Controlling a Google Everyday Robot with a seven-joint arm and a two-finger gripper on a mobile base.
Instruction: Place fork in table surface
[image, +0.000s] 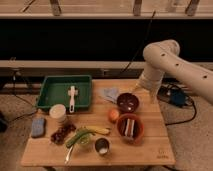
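Observation:
A slim silvery fork (68, 154) lies on the light wooden table surface (155, 142) near the front left edge, its upper end beside the green cucumber (76, 138). My gripper (135, 90) hangs at the end of the white arm (162, 57) at the back right of the table. It is high above the table, behind and to the right of a dark bowl (128, 102), and far from the fork.
A green tray (52, 87) at the back left holds a white-handled tool (73, 97). Also on the table are a bluish cloth (109, 93), an orange (114, 115), a brown bowl (130, 126), a banana (98, 130), a metal cup (102, 146), a white jar (58, 112) and a blue sponge (38, 126).

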